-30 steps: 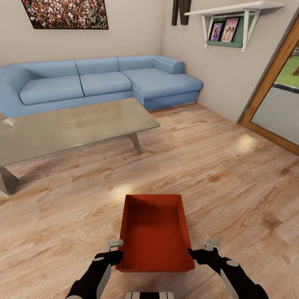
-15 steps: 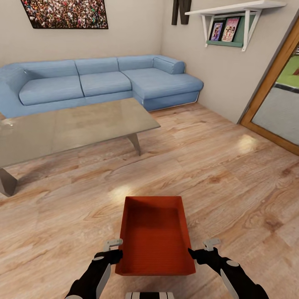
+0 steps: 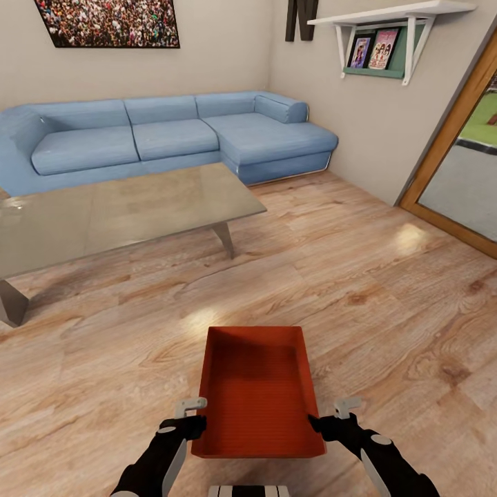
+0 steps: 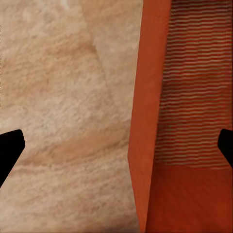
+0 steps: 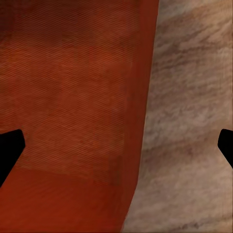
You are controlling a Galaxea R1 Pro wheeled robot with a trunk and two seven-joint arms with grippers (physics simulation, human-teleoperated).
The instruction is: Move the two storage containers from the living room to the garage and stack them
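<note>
Container: one orange-red container [image 3: 257,390] sits low in front of the robot, over the wood floor [image 3: 386,304] of the living room, between the two arms; if it rests on the floor or is lifted, I cannot tell.
Left gripper: the left gripper [image 3: 194,426] is at the container's left wall near the near corner; in the left wrist view the wall [image 4: 148,121] stands between the two dark fingertips [image 4: 9,148], which are wide apart, so it is spread and not clamped.
Right gripper: the right gripper [image 3: 322,425] is at the right wall; in the right wrist view the fingertips [image 5: 9,148] are also far apart, the wall edge [image 5: 143,121] between them, not pinched.
Risk, grip: the walls look thin and plain, so if a jaw closes off-centre the box probably twists or slips out.
Risk, balance: both grasps are near the near end, so the far end may tip down when lifted.
Risk, travel: the glass table [image 3: 117,207] and the sofa [image 3: 166,134] are ahead; a turn toward the garage with the box held in front could strike the table.
Progress: early, I judge; nothing is in the garage yet.
</note>
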